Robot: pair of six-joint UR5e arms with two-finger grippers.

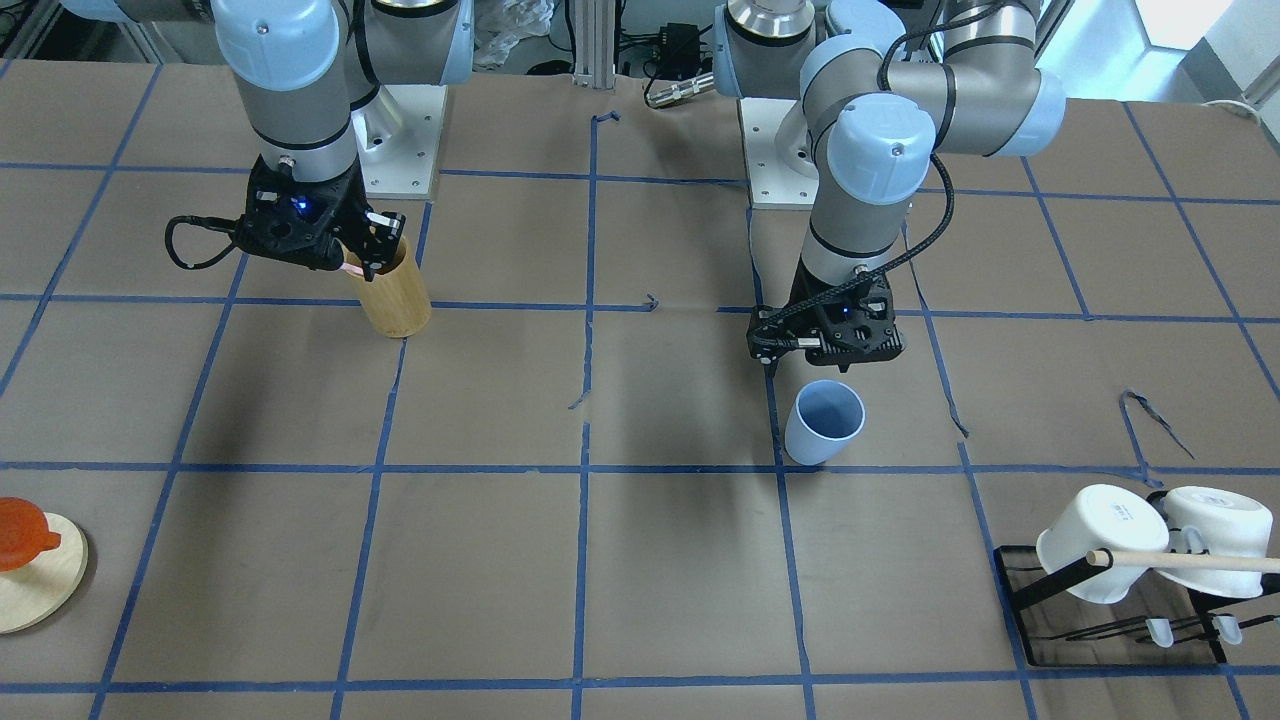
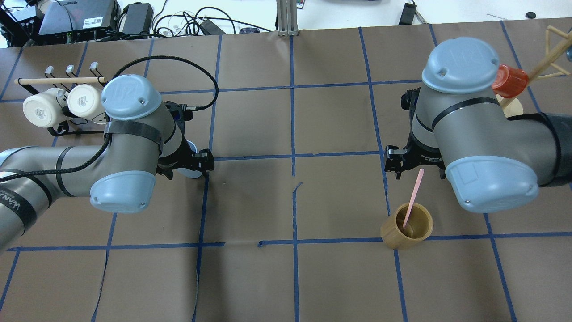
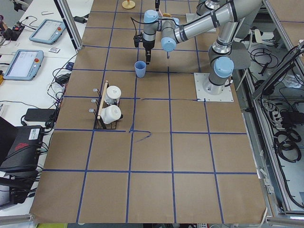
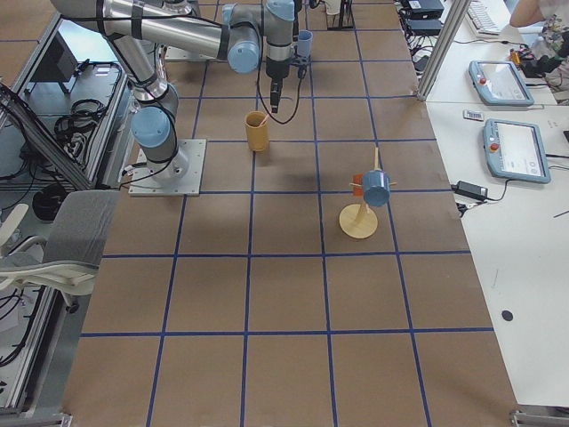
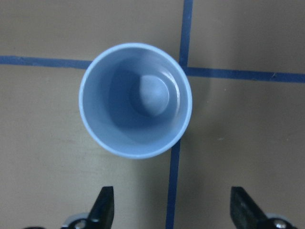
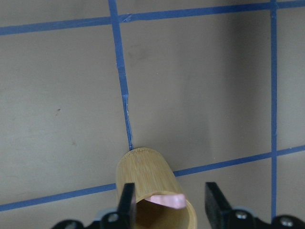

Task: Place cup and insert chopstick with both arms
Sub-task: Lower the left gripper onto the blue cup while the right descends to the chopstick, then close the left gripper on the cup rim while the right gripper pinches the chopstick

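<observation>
Pink chopstick (image 2: 413,197) leans inside the bamboo holder (image 2: 393,236), its top between the parted, non-touching fingers of the right gripper (image 6: 169,190), while the blue cup (image 5: 136,100) stands upright on the table (image 1: 480,560), below and just beyond the left gripper (image 5: 172,192), whose fingers are spread and empty.

**Few Marks Legible on the Rig**

A black strap (image 2: 12,206) round the left arm (image 2: 58,172) carries white capitals beginning "WANM"; the rest runs off the edge of the overhead view. The blue joint cap (image 2: 127,94) of that arm bears an embossed mark, probably the letters "UR". The right arm's cap (image 2: 461,58) shows the same mark. A white sticker (image 2: 92,20) on a black box (image 2: 71,18) has a square code and a printed line too small to read. 1 white mug (image 1: 1100,540) carries a small label (image 1: 1120,513), its print illegible.
</observation>
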